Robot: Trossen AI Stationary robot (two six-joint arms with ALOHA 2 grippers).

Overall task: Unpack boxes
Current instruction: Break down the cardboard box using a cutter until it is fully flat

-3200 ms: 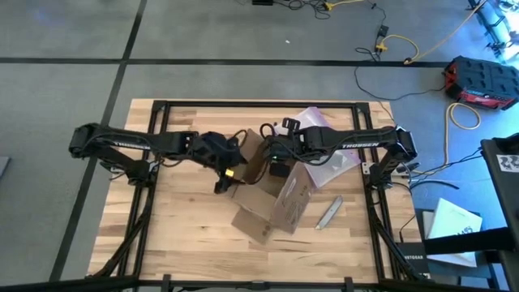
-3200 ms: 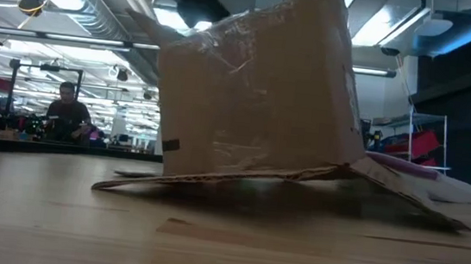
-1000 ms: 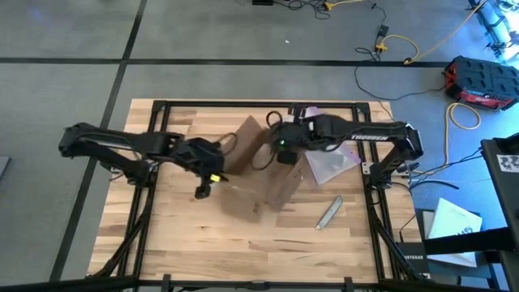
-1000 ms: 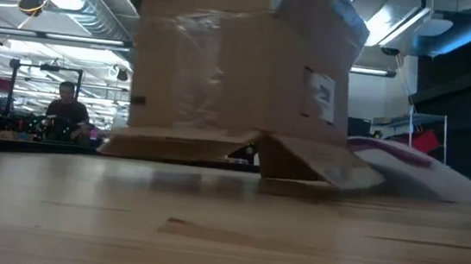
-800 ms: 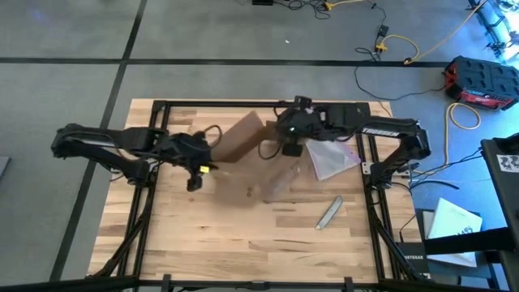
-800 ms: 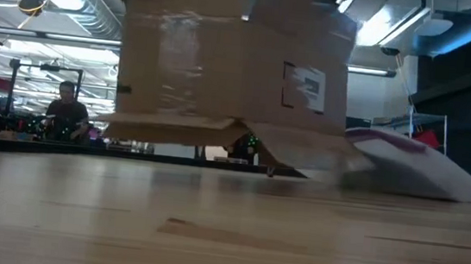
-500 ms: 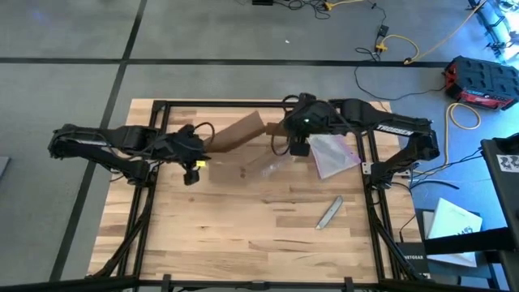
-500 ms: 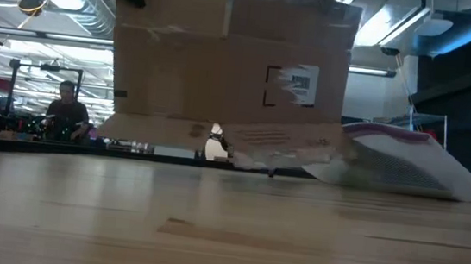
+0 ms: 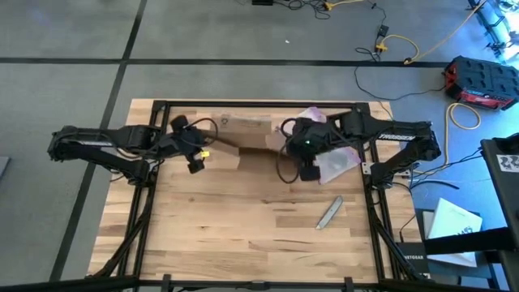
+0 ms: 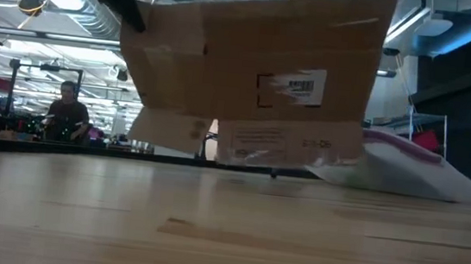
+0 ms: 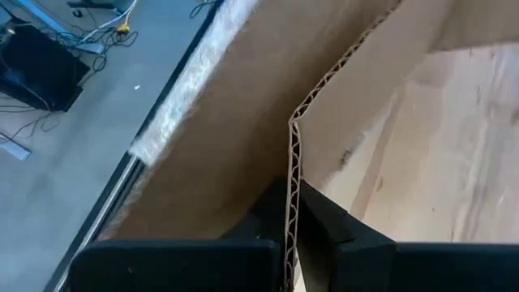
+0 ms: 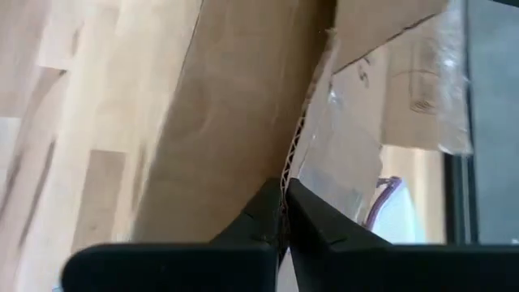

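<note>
A brown cardboard box with a barcode label hangs in the air over the far part of the table, held between my two arms. Its flaps hang down below it, just above the tabletop. My left gripper is shut on the box's left end, and my right gripper is shut on its right end. From above, the left gripper and the right gripper stand at opposite ends of the box. My left gripper pinches a single corrugated cardboard edge at the box's left end between its two fingers, slanting down from the table's left. The box is lifted clear. My right gripper pinches a single cardboard edge at the box's right end between its two fingers, slanting down from the right. The box hangs with its flaps down.
A clear plastic bag with a purple edge lies on the table under and right of the right arm. It also shows low at the right as the bag. A small grey knife-like tool lies nearer the front, with bare wooden tabletop beside it.
The left gripper has gone toward the table's far edge and both have gone a little up, each turning at the wrist, and have stayed shut on the box. The box has come up off the table and swung round, so it now lies across the far side with its flaps hanging free.
</note>
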